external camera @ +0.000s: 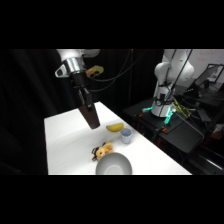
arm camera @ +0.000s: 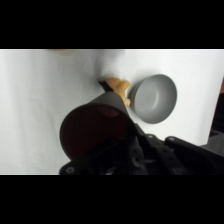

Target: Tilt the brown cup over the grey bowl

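Observation:
The brown cup (external camera: 91,117) hangs in the air above the table's middle, slightly tilted, with my gripper (external camera: 88,107) shut on its upper part. In the wrist view the cup (arm camera: 92,131) fills the lower centre, its round end towards the camera, and the gripper (arm camera: 120,147) clasps it from below. The grey bowl (external camera: 114,164) sits at the table's near edge, in front of and below the cup; it looks empty in the wrist view (arm camera: 154,98). The cup is not over the bowl.
A yellow-brown plush toy (external camera: 102,151) lies just behind the bowl, touching its rim in the wrist view (arm camera: 118,88). A banana (external camera: 115,127) and a small pale blue-grey cup (external camera: 125,135) stand to the right. The white table (external camera: 65,145) has bare room on its left half.

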Tool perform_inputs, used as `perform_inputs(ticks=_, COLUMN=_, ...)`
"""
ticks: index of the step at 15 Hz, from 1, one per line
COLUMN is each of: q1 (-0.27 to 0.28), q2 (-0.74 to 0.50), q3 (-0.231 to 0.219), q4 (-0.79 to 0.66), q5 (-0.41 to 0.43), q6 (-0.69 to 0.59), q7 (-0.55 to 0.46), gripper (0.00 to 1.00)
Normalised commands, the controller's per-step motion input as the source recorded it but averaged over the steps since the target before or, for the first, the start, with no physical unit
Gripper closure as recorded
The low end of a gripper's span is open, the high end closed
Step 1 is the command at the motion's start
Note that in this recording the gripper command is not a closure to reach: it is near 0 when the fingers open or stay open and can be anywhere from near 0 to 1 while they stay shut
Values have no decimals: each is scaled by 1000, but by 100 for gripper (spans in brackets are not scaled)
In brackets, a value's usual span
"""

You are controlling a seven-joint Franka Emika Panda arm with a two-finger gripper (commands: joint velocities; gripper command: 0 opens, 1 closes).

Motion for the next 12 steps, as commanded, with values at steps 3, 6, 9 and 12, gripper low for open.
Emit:
perform_inputs(ticks=3, q1=50, q2=-344, q3=-9, q4=-679, q5=-72, q6=974, q7=223, gripper=7)
perform_inputs(ticks=6, q1=103, q2=-88, q3=44, q4=-448, q5=-111, q6=745, q7=321, gripper=5)
perform_inputs(ticks=9, q1=81, q2=36, q3=52, q4=-226, q5=-161, q6=430, q7=301, gripper=6)
perform_inputs(ticks=12, q1=71, q2=78, q3=23, q4=-100, q5=-264, q6=323, q7=321, gripper=8)
